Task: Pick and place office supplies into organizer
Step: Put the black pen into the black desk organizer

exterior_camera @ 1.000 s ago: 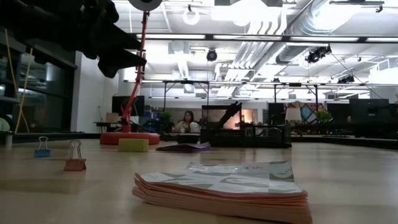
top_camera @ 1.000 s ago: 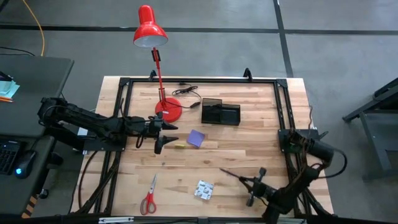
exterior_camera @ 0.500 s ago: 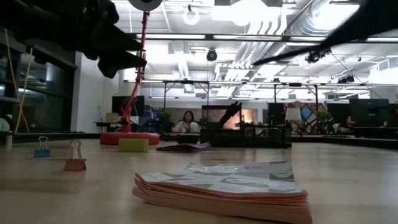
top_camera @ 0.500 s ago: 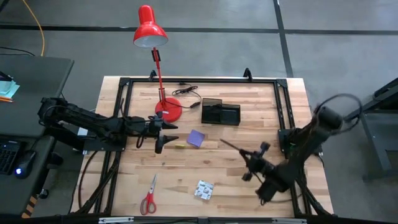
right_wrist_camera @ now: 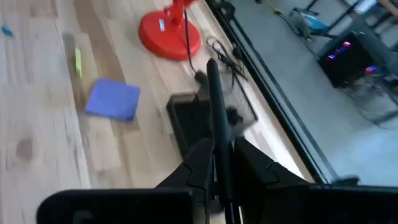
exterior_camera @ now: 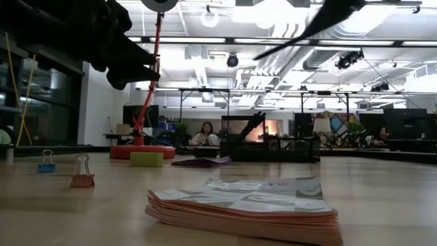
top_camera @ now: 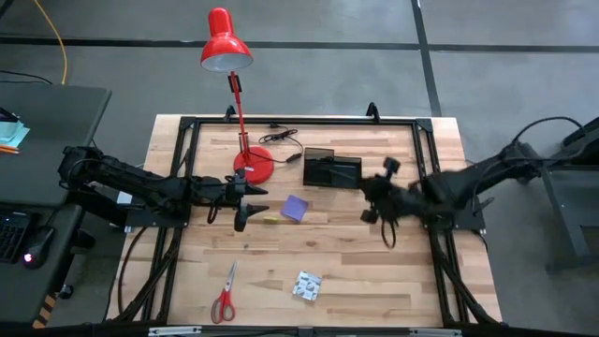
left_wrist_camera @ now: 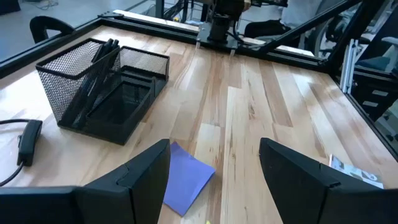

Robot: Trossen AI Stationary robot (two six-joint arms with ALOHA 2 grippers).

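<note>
Right gripper [top_camera: 382,198] raised, jaws clamped; left gripper [top_camera: 245,201] low, jaws apart.

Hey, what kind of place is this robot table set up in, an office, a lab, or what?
Probably a robotics lab in a big open industrial-style hall. The low view shows exposed ceiling ducts, and a person sits at benches behind the table. The high view shows a wooden table on bare concrete floor.

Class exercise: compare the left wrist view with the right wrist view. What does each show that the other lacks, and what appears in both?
Only the left wrist view shows the patterned packet at the table's edge and pens standing in the organizer. Only the right wrist view shows the red lamp base, the yellow piece, and a black pen clamped in the right gripper. Both show the purple notepad and the organizer.
</note>
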